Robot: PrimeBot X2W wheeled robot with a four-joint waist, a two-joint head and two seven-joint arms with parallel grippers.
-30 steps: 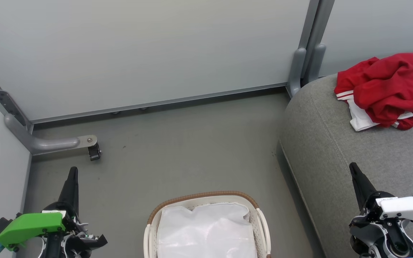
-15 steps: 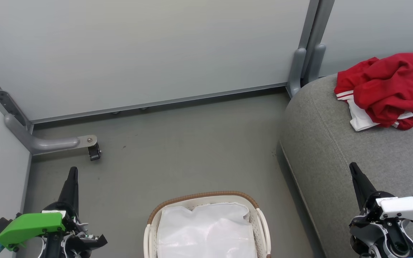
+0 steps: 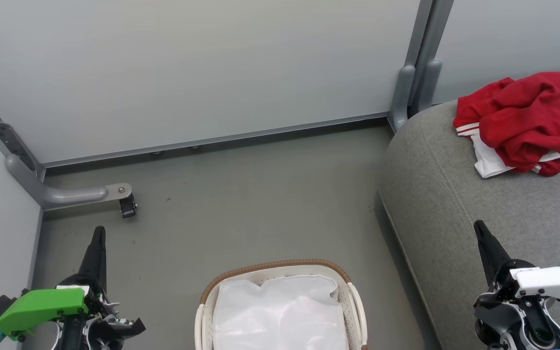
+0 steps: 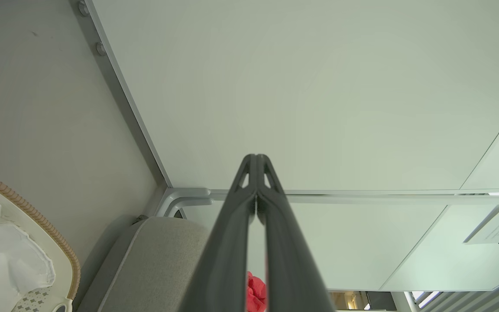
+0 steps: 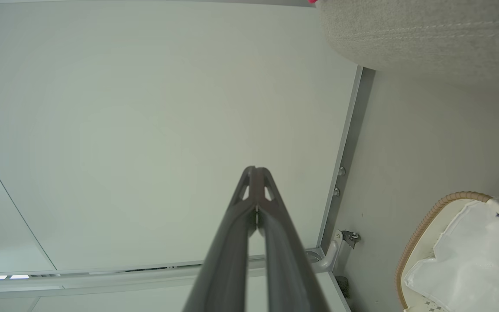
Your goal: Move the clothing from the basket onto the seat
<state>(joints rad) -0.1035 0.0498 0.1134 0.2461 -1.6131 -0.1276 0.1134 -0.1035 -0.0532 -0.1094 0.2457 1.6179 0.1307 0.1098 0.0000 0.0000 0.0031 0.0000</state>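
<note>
**Red clothing on the seat, both claws closed**

The red clothing (image 3: pixel 523 116) lay in a crumpled heap on the grey seat (image 3: pixel 455 209), near the far right corner of the head view. White trim stripes showed along its lower folds. The basket (image 3: pixel 270 266) (its woven rim was brown) stood on the floor (image 3: pixel 241 204) at the bottom middle of that view. It was near the rounded front edge of the seat and well apart from the clothing. Inside the basket a white liner cloth (image 3: pixel 280 311) lay wrinkled.

The left claw (image 3: pixel 98 231) was at the lower left, over the floor, and pointed toward the pale wall panel (image 3: pixel 187 73). Its two dark fingers were pressed together and pinched nothing. In the left wrist view the tips met in front of the panel, and a small piece of red fabric showed between the fingers lower down.

The right claw (image 3: pixel 478 226) was at the lower right, over the front part of the seat. Its fingers were also pressed together, with nothing between them. In the right wrist view the tips touched each other, and the basket showed in the lower right corner.

A grey metal foot (image 3: pixel 73 194) with a small black wheel rested on the floor near the left claw.
</note>
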